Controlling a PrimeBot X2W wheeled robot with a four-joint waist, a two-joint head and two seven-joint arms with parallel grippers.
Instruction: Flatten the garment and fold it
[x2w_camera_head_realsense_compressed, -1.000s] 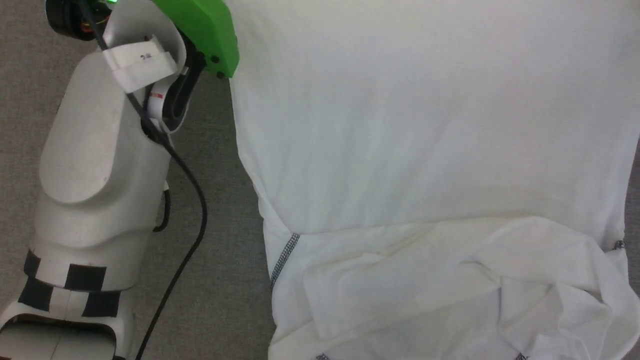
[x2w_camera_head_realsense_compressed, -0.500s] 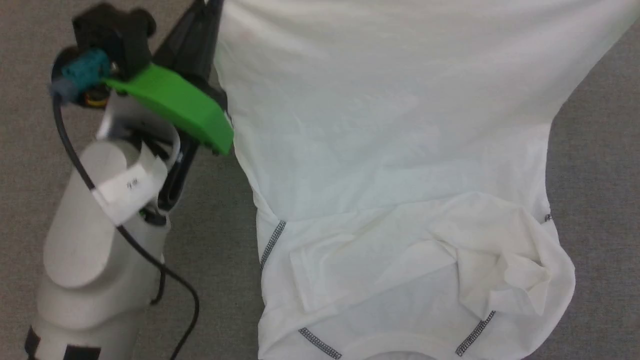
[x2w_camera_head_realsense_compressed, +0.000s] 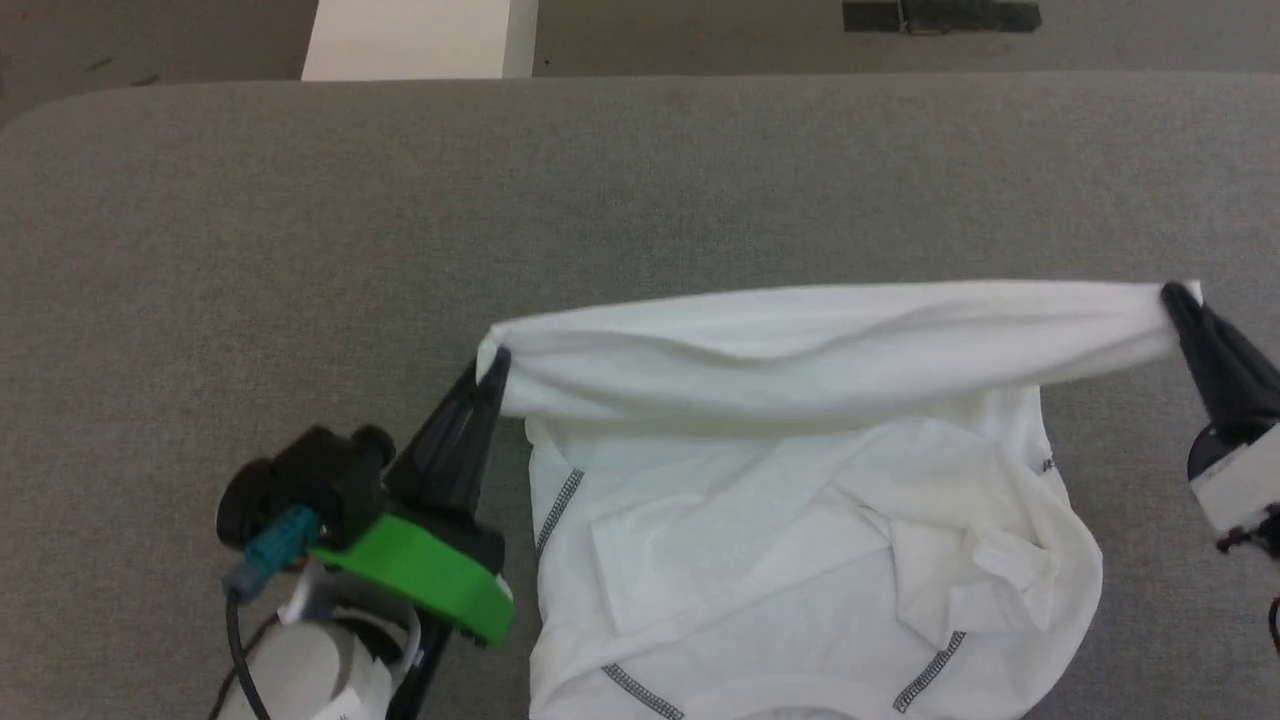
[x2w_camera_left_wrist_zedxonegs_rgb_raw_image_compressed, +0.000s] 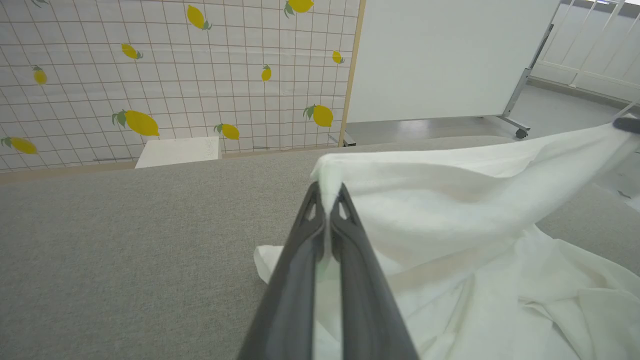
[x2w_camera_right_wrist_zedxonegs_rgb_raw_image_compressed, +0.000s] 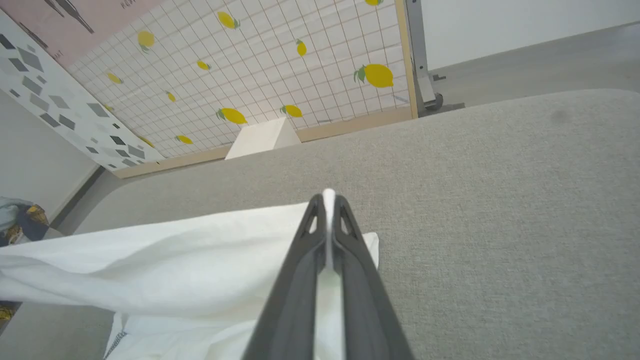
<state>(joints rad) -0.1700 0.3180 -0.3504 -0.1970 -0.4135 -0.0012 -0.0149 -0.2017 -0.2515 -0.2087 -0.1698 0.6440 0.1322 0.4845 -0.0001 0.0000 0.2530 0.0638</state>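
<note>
Grey table (x2w_camera_head_realsense_compressed: 250, 250): garment (x2w_camera_head_realsense_compressed: 800, 350) tight in left tool (x2w_camera_head_realsense_compressed: 497, 362), right tool (x2w_camera_head_realsense_compressed: 1175, 297).

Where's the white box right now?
Head view, top left: the white box sits beyond the table's far edge, apart from the garment.

The grey cloth-covered worktop (x2w_camera_head_realsense_compressed: 300, 250) before me bears the white shirt (x2w_camera_head_realsense_compressed: 760, 560), its near part lying rumpled.
</note>
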